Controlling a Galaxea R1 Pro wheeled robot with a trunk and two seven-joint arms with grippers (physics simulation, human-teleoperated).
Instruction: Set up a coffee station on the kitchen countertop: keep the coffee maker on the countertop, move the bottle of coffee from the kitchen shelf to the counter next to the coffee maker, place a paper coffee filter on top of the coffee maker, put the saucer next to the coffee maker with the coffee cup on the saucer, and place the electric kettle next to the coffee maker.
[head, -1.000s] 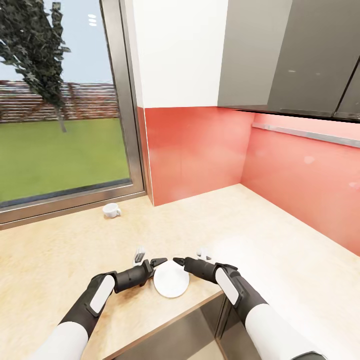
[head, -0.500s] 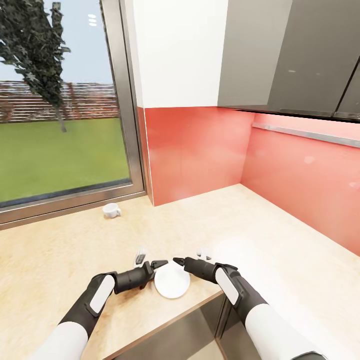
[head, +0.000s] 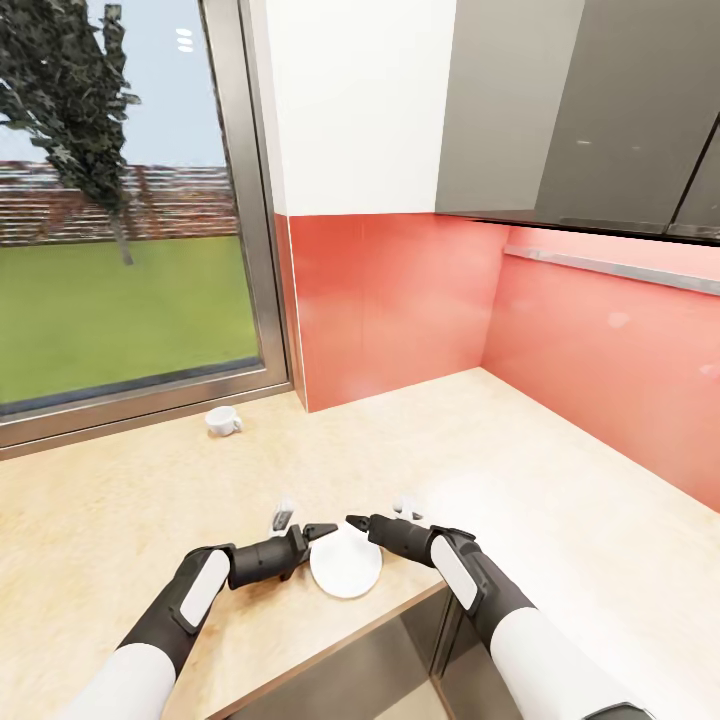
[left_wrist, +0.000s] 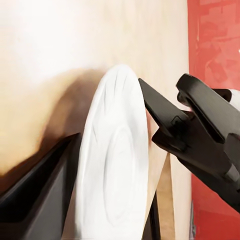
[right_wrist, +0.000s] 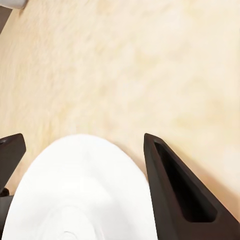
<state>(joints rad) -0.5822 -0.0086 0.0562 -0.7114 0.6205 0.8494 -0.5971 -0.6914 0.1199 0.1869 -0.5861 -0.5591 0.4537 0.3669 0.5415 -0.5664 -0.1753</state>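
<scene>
The white saucer (head: 346, 567) lies at the countertop's front edge, its rim a little short of the edge. My left gripper (head: 322, 529) reaches in from the left and is shut on the saucer's (left_wrist: 112, 165) rim, with one finger (left_wrist: 35, 200) on each face. My right gripper (head: 356, 521) is open just above the saucer's far side, and the saucer (right_wrist: 85, 200) lies between its spread fingers (right_wrist: 175, 185). The small white coffee cup (head: 222, 421) stands far back by the window frame, apart from both grippers.
The beige countertop (head: 480, 450) runs back to a red backsplash (head: 400, 300) and turns the corner to the right. Grey wall cabinets (head: 600, 110) hang above. A large window (head: 120, 250) is at the left. Two small pale objects (head: 281, 512) sit behind the grippers.
The saucer and my left gripper have crept slightly rightward and toward the counter's front edge. The right gripper has stayed in place.
</scene>
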